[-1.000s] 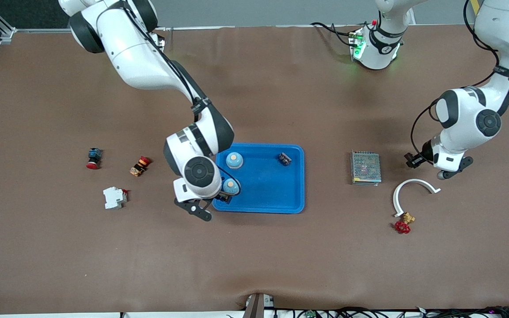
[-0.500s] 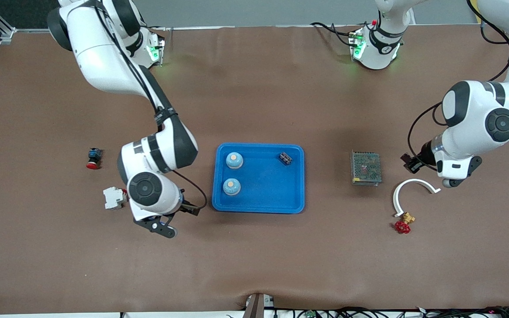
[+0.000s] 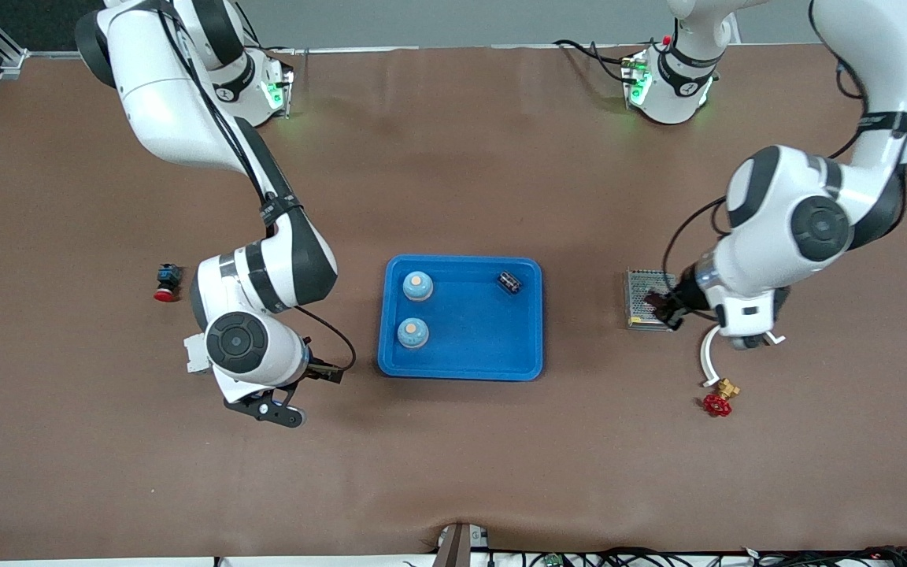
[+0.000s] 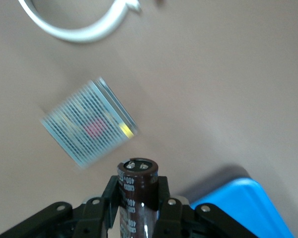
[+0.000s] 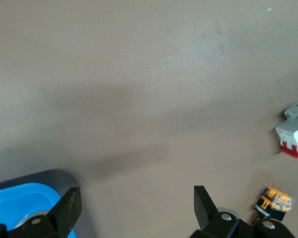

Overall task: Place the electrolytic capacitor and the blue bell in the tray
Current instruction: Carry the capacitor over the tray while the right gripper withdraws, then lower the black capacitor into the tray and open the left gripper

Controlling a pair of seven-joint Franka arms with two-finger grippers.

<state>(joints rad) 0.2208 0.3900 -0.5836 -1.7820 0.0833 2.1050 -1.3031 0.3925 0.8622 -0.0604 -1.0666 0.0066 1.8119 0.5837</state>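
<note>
Left wrist view: left gripper (image 4: 137, 198) pinches a dark brown electrolytic capacitor (image 4: 137, 191), long axis along the fingers, lower end cut off; it hangs over the metal mesh box (image 3: 649, 298), near the white curved piece (image 3: 707, 353). Right gripper (image 5: 134, 206) spread wide, empty, over bare table beside the blue tray (image 3: 461, 358). Two blue bells (image 3: 417, 287) and another capacitor (image 3: 509, 281) lie in the tray.

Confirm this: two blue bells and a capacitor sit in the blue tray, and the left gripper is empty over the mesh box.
Not quite. The left gripper is not empty: the left wrist view shows it shut on a dark electrolytic capacitor, near the mesh box. The rest holds: two blue bells and a capacitor sit in the blue tray.
</note>
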